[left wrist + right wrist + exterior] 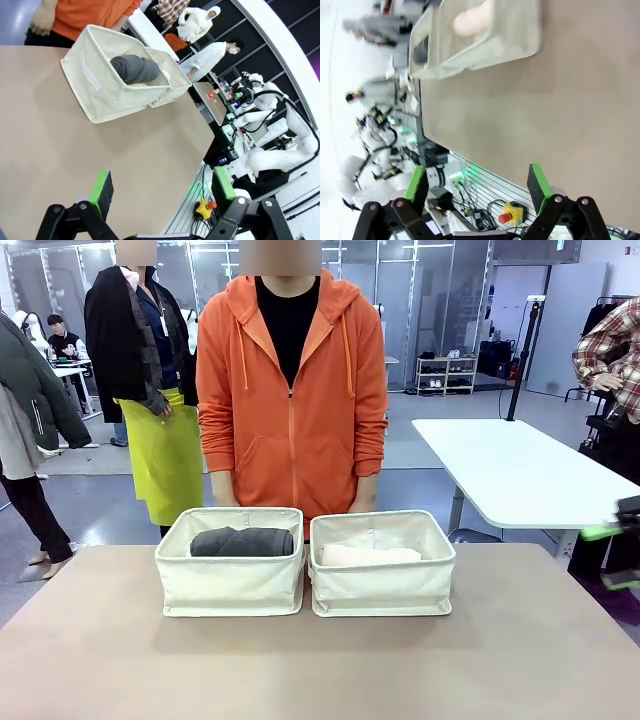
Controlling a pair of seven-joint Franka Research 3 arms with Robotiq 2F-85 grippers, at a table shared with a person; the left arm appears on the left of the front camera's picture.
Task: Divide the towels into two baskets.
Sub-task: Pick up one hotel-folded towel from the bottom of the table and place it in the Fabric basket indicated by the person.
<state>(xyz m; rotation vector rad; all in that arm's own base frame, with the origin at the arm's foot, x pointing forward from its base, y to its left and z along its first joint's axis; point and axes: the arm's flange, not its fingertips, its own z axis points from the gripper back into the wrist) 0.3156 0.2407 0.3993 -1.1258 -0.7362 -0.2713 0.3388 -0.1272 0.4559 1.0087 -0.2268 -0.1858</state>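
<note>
Beside the left basket (231, 580) holding the dark grey towel (241, 541), the right basket (382, 582) holds the pink towel (369, 555); left claw (162, 189) and right claw (477, 184) both gape apart.

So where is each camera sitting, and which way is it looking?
Front view: sits on the robot's side, looks across the table at the person in orange; the right gripper shows blurred at the picture's edge.
Left wrist view: rides on the left arm, looks over the open left gripper toward the baskets.
Right wrist view: rides on the right arm, rolled sideways, looks over the open right gripper at the baskets.
Shared: all show the dark grey towel in a basket.
</note>
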